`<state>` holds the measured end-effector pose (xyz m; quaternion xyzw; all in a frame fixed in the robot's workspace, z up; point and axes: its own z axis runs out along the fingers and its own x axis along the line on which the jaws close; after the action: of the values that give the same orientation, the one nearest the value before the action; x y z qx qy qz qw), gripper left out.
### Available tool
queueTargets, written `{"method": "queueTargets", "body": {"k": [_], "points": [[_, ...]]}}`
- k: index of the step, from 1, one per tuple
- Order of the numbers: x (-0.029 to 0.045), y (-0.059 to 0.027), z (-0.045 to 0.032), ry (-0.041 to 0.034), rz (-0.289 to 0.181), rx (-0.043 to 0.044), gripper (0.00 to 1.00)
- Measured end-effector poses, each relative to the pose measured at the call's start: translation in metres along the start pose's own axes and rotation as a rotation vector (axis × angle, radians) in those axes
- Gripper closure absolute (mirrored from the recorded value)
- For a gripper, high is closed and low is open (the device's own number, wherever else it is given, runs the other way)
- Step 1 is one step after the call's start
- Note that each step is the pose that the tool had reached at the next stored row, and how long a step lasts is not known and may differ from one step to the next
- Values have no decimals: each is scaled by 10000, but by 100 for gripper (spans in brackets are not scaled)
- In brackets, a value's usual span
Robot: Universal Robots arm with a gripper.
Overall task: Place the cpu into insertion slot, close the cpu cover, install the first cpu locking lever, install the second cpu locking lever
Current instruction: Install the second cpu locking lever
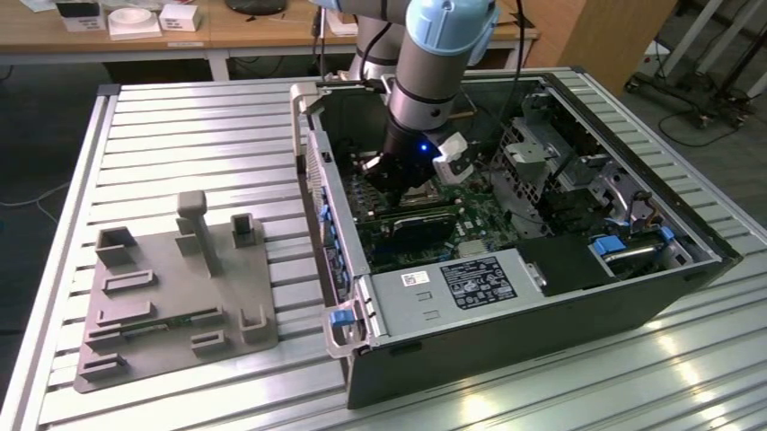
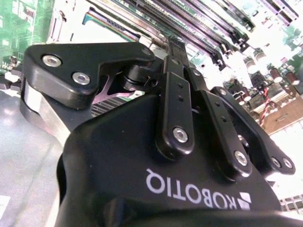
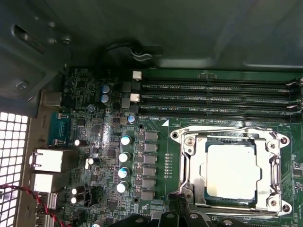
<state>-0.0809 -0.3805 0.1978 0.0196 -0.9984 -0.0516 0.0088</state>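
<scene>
Inside the open computer case, which lies on its side on the slatted metal worktop, the arm reaches down so that its gripper hangs just above the green motherboard. In the first wrist view the insertion slot appears as a square socket with a silver rim, and the cpu lies flat within it, its pale metal top facing up. The cpu cover, a thin silver frame with a square opening, lies down over the socket and borders the chip on all sides. Thin wire locking levers run along the edges of the socket frame; whether they are latched cannot be told. Long black memory slots lie parallel to one another just beside the socket, on the side away from the gripper. A column of small round capacitors stands near the socket on the board. In the second wrist view the gripper shows its black linkages close up, with the jaws drawn together and nothing visible between them. On the worktop, well apart from the case toward the exterior view's left, rests a grey fixture plate with raised blocks.
</scene>
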Motion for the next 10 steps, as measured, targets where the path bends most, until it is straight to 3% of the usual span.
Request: {"method": "queueTargets", "body": {"k": [5,10], "points": [[1,3,17,7,1,13,89],[-1,11,28,11,5,242,89]]}}
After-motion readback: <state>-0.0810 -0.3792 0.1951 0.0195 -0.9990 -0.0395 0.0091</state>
